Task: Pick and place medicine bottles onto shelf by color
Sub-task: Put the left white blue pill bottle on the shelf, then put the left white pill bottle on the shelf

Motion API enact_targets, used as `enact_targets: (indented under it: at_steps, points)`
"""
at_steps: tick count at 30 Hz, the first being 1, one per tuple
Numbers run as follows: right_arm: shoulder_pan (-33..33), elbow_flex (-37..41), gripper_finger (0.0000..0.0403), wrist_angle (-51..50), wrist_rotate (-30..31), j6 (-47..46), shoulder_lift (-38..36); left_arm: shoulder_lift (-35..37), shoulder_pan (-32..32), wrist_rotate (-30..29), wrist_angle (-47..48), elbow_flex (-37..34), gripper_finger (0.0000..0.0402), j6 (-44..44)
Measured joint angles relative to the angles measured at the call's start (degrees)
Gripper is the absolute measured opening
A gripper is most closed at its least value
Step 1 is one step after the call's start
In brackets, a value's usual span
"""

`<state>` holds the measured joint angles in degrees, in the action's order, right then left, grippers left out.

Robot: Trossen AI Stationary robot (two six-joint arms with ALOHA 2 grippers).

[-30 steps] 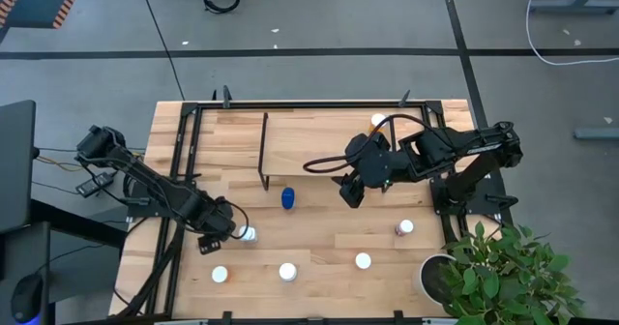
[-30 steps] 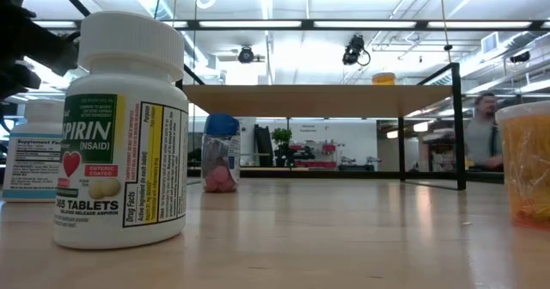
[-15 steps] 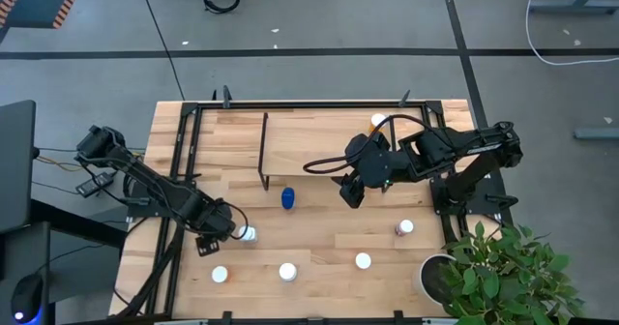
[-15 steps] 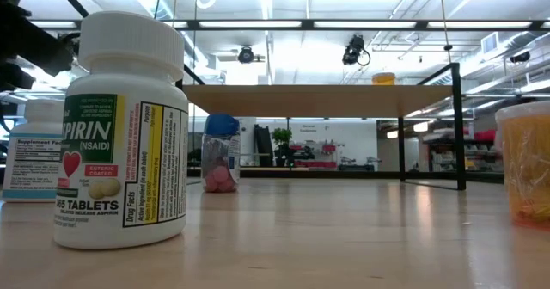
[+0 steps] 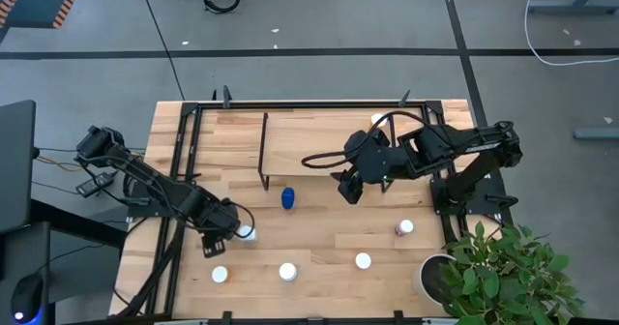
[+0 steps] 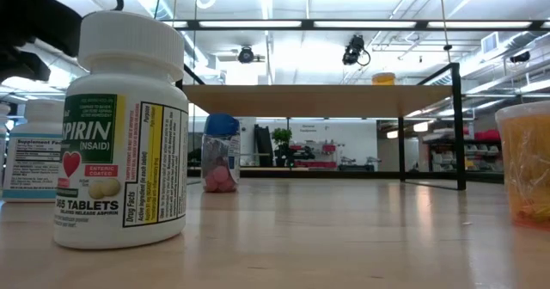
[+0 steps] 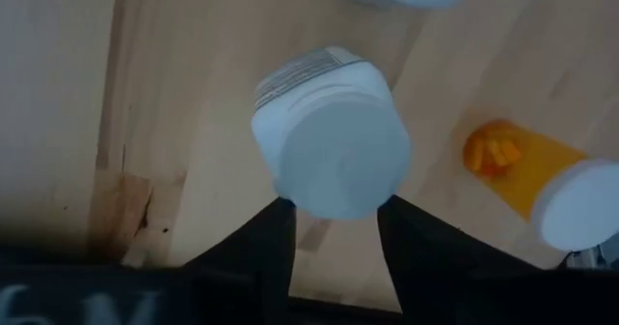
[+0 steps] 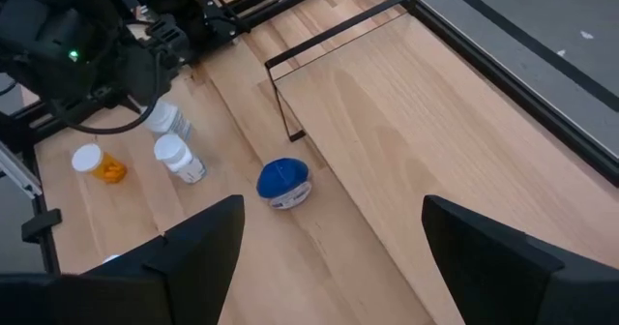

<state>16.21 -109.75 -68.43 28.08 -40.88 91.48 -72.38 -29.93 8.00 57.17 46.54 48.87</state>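
I've got the left gripper (image 5: 238, 232) low at the table's (image 5: 319, 233) front-left, jaws straddling a white bottle (image 7: 332, 132), not clamped yet. Right gripper (image 8: 329, 233) hovers wide open near the shelf (image 5: 319, 146), waiting.

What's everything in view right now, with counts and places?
white bottles: 3, white, front left of table
orange bottles: 3, orange with white caps, two at table front, one on shelf
blue bottle: 1, blue, just before shelf
pinkish bottle: 1, right side
shelf: 1, light wood, table rear
potted plant: 1, green, front right corner
left end effector: at a white bottle
right end effector: open, by shelf front edge
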Motion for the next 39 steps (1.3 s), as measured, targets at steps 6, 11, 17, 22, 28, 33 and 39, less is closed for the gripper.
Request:
enact_targets:
  at_steps: [6,11,17,22,28,33,39]
  points:
    - [0.04,0.0,0.0324,-0.02,-0.04,0.07,0.0,0.0,-0.24,-0.3,-2.28,0.0,0.017,-6.81]
    - [0.04,0.0,0.0324,-0.04,-0.09,0.17,0.0,0.0,-0.85,-1.68,-5.36,0.0,0.0213,-15.81]
    - [0.04,0.0,0.0324,-0.06,-0.31,-0.34,0.0,0.0,-1.2,-5.1,-5.55,0.0,0.0269,-22.78]
    - [0.04,0.0,0.0324,-0.07,-0.31,-1.21,0.0,0.0,-1.1,-5.73,-5.3,0.0,0.0303,-24.41]
    - [0.04,0.0,0.0324,-0.07,-0.24,-1.26,0.01,0.0,-0.34,-5.85,-5.59,0.0,0.0318,-20.78]
    - [0.04,0.0,0.0324,-0.06,-0.22,-1.2,0.0,0.0,-0.11,-5.85,-7.94,0.0,0.0311,-19.05]
    - [0.04,0.0,0.0324,-0.06,0.0,-1.25,0.0,0.0,-0.13,-5.78,-11.16,0.0,0.0308,-8.93]
